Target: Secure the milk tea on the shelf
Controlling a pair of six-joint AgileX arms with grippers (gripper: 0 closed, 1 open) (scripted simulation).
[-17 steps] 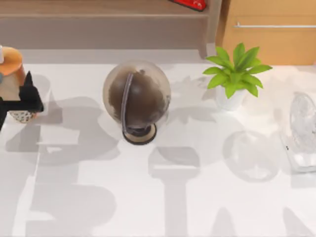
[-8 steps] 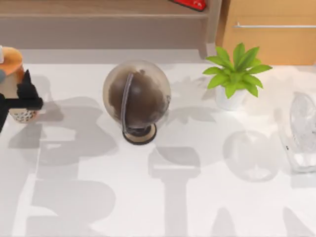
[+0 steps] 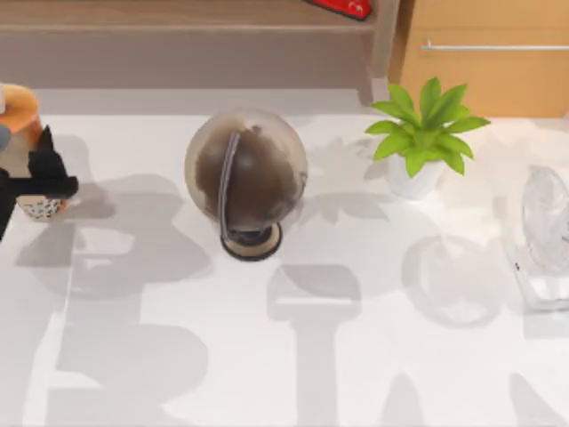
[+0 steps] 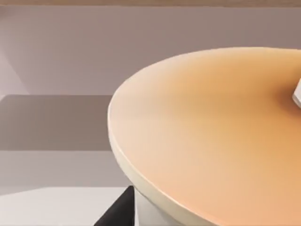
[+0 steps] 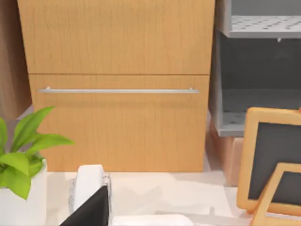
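The milk tea (image 3: 25, 151) stands on the worktop (image 3: 293, 356) far to the left of the globe (image 3: 246, 178), and the left gripper (image 3: 40, 178) has its dark fingers closed around the cup's sides. I think it holds the cup low so it stays straight up and does not spill. The shelf (image 3: 187, 36) runs behind the globe, waiting for the cup. To the right of the globe sits a plant (image 3: 425, 133). The right arm's fingers I cannot tell about.

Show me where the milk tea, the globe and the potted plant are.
milk tea (image 3: 18, 105): top view, orange top.
globe (image 3: 253, 173): top view, brown sphere.
potted plant (image 3: 425, 129): top view, green leaves.
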